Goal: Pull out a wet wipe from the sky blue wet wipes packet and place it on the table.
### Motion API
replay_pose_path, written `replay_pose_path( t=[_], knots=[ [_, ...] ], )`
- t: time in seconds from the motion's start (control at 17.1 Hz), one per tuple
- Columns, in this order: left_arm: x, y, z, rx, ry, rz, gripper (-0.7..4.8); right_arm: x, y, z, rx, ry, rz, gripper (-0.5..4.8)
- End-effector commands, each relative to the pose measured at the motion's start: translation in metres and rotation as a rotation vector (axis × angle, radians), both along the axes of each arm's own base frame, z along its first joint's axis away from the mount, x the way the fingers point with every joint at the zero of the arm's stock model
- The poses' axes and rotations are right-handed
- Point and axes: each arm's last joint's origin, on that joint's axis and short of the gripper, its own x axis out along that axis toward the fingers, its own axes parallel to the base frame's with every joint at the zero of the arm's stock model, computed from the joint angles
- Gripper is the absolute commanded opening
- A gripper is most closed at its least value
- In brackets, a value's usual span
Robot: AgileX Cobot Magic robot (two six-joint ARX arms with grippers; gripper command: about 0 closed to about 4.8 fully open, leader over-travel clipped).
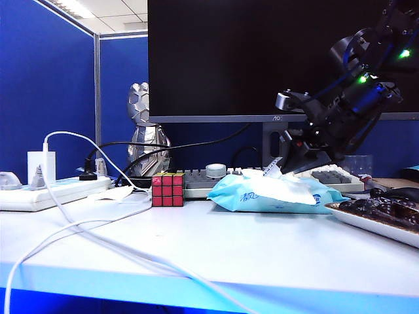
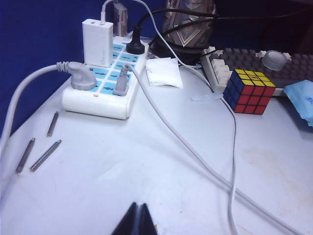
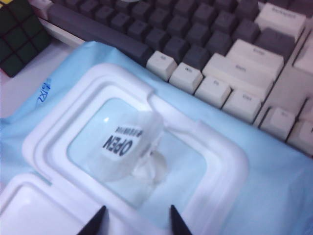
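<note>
Reaching is the step in hand, as I read it: your right gripper (image 3: pixel 136 221) hangs just above the soft sky blue wet wipes packet (image 1: pixel 275 194), which lies on the wide white worktop (image 1: pixel 216 252) in front of the grey keyboard (image 3: pixel 205 44), between the red-faced Rubik's cube (image 1: pixel 167 190) and the dark tray (image 1: pixel 383 219). In the right wrist view the two dark fingertips stand spread, empty, over the edge of the white plastic lid frame (image 3: pixel 222 166), which is flipped open. Inside the frame sits a clear round seal sticker printed "OPEN" (image 3: pixel 120 142), partly peeled and folded over, and beside it a small tuft of thin white wet wipe (image 3: pixel 149 169) pokes through the slot. Nothing has been drawn out yet.

For the next move you will want to bring the gripper down so the tuft sits between the fingertips, not the sticker, then close and lift. The sheet is limp and small at that point, so a shallow pinch may slip; the light pouch may also rise with the pull, since nothing holds it down.

Your left gripper (image 2: pixel 136 221) shows only at the edge of its own wrist view, fingertips pressed together, above bare worktop near the white power strip (image 2: pixel 100 90) and grey cables (image 2: pixel 195 156), well apart from the packet.
</note>
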Motion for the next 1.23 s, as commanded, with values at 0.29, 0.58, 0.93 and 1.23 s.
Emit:
replay_pose_path(
  t=[0.29, 0.58, 0.93, 1.23],
  knots=[
    [0.000, 0.000, -0.001, -0.001, 0.010, -0.003, -0.01, 0.012, 0.003, -0.005, 0.013, -0.044, 0.028, 1.67],
    [0.000, 0.000, -0.001, -0.001, 0.010, -0.003, -0.01, 0.025, 0.006, -0.007, 0.012, -0.050, 0.025, 1.67],
    [0.000, 0.000, -0.001, -0.001, 0.010, -0.004, -0.01, 0.035, 0.008, -0.009, 0.011, -0.032, 0.029, 1.47],
    [0.000, 0.000, -0.001, -0.001, 0.010, -0.004, -0.01, 0.033, 0.008, -0.013, -0.011, 0.004, 0.044, -0.03]
  ],
)
